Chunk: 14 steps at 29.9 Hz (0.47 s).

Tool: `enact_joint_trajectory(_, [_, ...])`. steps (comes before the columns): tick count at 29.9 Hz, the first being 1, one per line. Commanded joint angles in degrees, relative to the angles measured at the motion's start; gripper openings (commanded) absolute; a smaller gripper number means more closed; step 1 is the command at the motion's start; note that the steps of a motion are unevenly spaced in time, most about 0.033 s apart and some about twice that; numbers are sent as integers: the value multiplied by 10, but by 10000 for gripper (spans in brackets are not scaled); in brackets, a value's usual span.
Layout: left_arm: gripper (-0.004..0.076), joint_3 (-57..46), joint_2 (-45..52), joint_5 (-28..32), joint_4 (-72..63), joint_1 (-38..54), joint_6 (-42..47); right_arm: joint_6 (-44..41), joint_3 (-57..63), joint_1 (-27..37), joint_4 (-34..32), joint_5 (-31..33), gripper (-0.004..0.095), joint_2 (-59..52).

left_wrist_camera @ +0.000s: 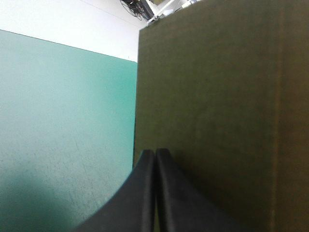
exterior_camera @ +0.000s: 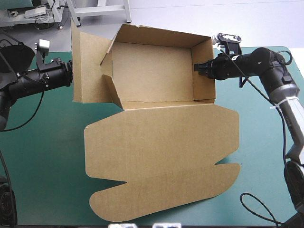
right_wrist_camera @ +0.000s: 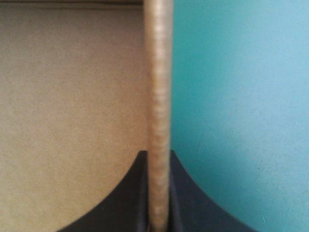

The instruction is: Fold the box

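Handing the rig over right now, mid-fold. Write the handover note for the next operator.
Left gripper: shut, tip at the outer face of the raised left flap of the box, not clamping it.
Right gripper: shut on the box, the right wall between its fingers.
Box sits on the table, lid flat toward the near edge.
Done: back and right walls up.
Left: tuck the left flap in; lid flaps unfolded.
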<state>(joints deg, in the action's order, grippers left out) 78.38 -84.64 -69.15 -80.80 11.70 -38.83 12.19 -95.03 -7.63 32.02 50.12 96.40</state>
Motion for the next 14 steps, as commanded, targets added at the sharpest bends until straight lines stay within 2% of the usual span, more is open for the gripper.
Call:
enact_joint_trajectory(1, [-9,15,24,-46,-48,-25,7,-8,-15,-11,26,-40,-14,-14])
enact_joint_trajectory(7, [-9,15,24,-16,-18,-59,6,-13,-15,-38,25,-64,-15,1])
enact_joint_trajectory(14, [-9,15,24,-15,38,-61,6,-13,-15,-50,22,-84,-14,4])
